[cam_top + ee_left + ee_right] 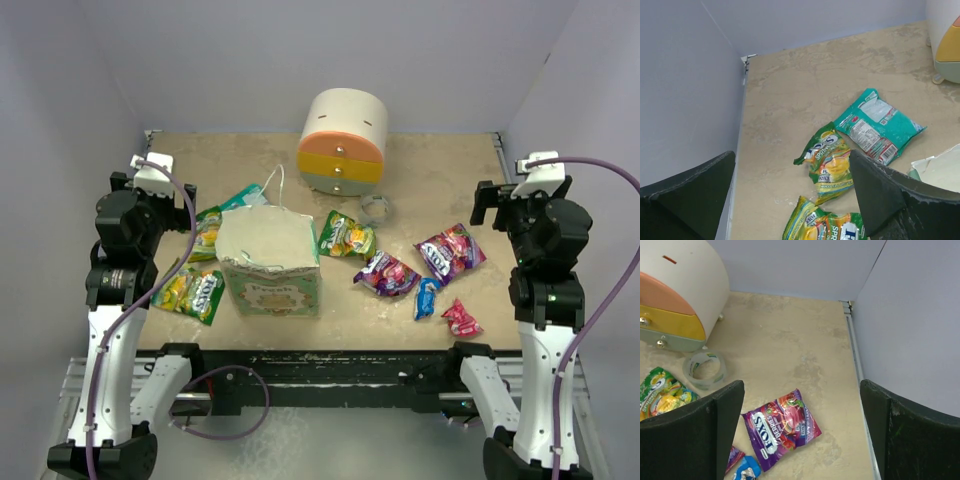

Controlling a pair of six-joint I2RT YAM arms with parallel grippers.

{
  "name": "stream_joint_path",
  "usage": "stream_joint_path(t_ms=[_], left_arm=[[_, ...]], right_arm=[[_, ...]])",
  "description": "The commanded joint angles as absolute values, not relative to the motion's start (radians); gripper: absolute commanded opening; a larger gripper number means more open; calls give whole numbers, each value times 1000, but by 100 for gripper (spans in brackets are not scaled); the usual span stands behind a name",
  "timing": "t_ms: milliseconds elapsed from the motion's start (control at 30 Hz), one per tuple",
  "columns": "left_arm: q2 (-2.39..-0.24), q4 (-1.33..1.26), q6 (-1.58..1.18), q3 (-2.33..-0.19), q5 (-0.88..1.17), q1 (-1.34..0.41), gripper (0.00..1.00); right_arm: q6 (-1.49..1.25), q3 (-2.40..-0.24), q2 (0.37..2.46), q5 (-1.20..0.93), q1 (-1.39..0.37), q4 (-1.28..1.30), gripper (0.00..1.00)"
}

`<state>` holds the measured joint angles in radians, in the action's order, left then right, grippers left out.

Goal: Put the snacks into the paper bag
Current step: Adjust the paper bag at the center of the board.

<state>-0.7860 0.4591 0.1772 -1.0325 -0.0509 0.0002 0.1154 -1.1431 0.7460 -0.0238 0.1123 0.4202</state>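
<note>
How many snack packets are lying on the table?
8. Left of the paper bag: one teal, two yellow-green. Right of it: one yellow-green, two purple, one blue, one red. More may hide inside the bag.

Our small walled table under soft, even light.

We see a beige, mottled table top (440, 170) boxed in by three plain lavender-grey walls: a back wall (330, 50), a left wall (50, 100) and a right wall (590, 80), with thin metal trim (847, 305) at the far corners. A round drawer unit (343, 142), cream above orange, yellow and pale green drawers, stands near the back wall. A dark rail (320, 365) runs along the near edge. Shadows are faint.
</note>
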Motion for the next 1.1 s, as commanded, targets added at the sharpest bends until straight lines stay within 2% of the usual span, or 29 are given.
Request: stream_joint_path(t_ms=[0,533,867,1067], left_arm=[[-780,445,193,-1081,1,16,99],[-778,484,223,-1125,85,26,99],[-843,792,310,-1297,522,27,99],[-965,967,379,-1405,652,28,99]], right_arm=[[117,-1164,746,-67,115,377,100],[139,-1181,750,-116,115,362,100],[213,-1232,796,-221,116,456,100],[215,-1201,800,-267,116,465,100]])
